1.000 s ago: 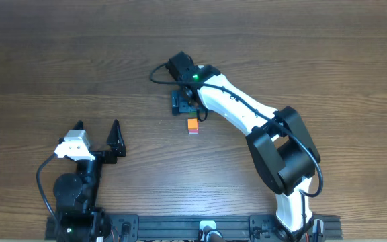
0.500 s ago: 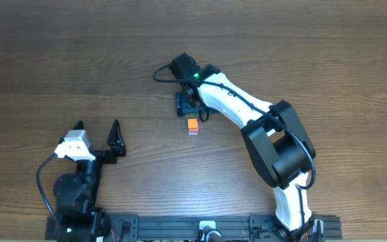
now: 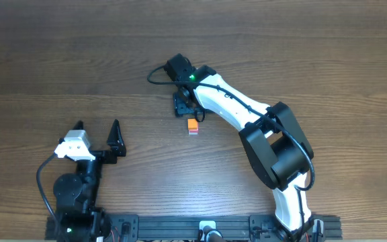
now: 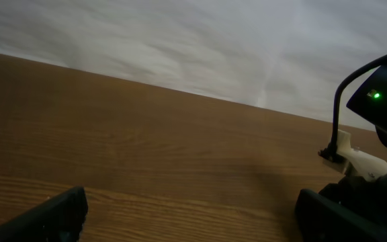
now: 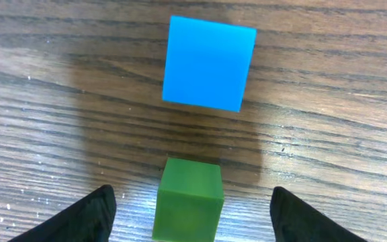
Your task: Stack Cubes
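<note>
In the right wrist view a blue cube (image 5: pixel 209 62) and a smaller-looking green cube (image 5: pixel 189 200) lie on the wooden table, a short gap apart. My right gripper (image 5: pixel 197 225) hangs above them, open, with the green cube between its fingers (image 5: pixel 89 215) and untouched. From above, the right gripper (image 3: pixel 184 102) covers both cubes. An orange cube (image 3: pixel 193 125) with a reddish strip at its near edge sits just in front of that gripper. My left gripper (image 3: pixel 97 132) stands open at the front left, holding nothing.
The wooden table (image 3: pixel 301 60) stretches bare around the cubes. In the left wrist view the right arm (image 4: pixel 371 134) and its cable show at the far side, beyond open tabletop (image 4: pixel 146 154).
The right gripper drifted slightly right, then back left, staying over the cubes; its elbow swung a little left. The left arm and the orange cube have not moved.
</note>
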You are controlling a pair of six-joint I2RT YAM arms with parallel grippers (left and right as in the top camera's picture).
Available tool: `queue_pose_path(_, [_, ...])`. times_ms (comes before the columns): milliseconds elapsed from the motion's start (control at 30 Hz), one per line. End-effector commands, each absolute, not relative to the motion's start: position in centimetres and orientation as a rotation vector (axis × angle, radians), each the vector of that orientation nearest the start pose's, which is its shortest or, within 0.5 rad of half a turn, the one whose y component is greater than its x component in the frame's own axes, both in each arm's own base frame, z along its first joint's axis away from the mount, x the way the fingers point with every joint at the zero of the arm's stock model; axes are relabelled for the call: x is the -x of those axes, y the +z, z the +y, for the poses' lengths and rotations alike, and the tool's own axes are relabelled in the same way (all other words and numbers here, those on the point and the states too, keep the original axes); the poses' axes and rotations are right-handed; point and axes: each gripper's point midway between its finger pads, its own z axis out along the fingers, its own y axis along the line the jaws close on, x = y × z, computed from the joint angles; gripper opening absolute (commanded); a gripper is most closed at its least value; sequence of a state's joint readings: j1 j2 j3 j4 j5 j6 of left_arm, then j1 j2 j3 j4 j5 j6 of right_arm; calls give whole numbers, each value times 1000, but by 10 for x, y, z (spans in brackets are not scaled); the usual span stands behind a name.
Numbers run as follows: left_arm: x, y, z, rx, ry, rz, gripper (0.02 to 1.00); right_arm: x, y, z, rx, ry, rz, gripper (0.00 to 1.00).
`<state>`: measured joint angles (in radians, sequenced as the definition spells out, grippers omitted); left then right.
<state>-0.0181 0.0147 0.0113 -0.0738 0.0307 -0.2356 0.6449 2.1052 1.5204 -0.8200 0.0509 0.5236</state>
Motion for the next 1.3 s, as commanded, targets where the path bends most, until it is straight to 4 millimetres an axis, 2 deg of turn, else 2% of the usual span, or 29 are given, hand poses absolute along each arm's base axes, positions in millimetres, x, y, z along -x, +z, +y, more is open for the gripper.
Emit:
queue_pose_path(33, [-246, 157, -11, 159, -234, 1640, 998, -354, 16, 261, 174, 97, 2959, 630])
queue_pose_path(100, [-246, 157, -11, 159, -234, 1640, 1000, -353, 15, 262, 179, 105, 2962, 566])
queue_pose_path(333, [-246, 157, -11, 159, -234, 1640, 1000, -349, 8, 268, 190, 130, 2984, 498])
queue_pose_path(567, [-246, 157, -11, 159, -234, 1641, 998, -350, 8, 269, 190, 135, 2978, 358])
queue_pose_path(1067, [-246, 157, -11, 159, -234, 1640, 998, -351, 8, 269, 176, 136, 2979, 178])
queue_pose_path(1200, [-246, 157, -11, 159, -234, 1640, 998, -352, 11, 267, 163, 128, 2981, 121])
queue_pose_path(1300, [-246, 157, -11, 159, -234, 1640, 1000, -354, 21, 266, 161, 108, 2985, 84])
